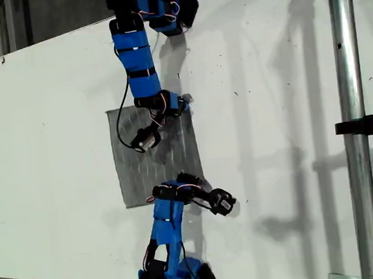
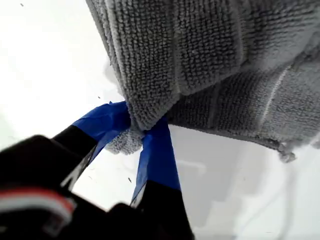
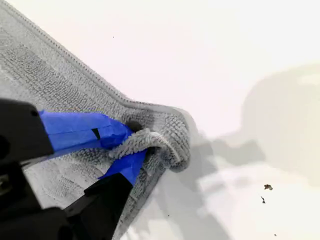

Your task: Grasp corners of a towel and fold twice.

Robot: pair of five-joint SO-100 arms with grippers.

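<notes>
- My first tool (image 2: 145, 131) is pinching a towel (image 2: 210, 60) corner; lift it level with the other.
- My second tool (image 3: 131, 146) pinches another corner bunched; keep both grips firm over the table (image 1: 55, 111).

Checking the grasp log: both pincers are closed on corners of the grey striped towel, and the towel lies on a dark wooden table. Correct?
Not quite: the table is white, not dark wood, as the exterior view shows. The rest holds: my first gripper and my second gripper each pinch a corner of the grey striped towel, seen in both wrist views.
</notes>
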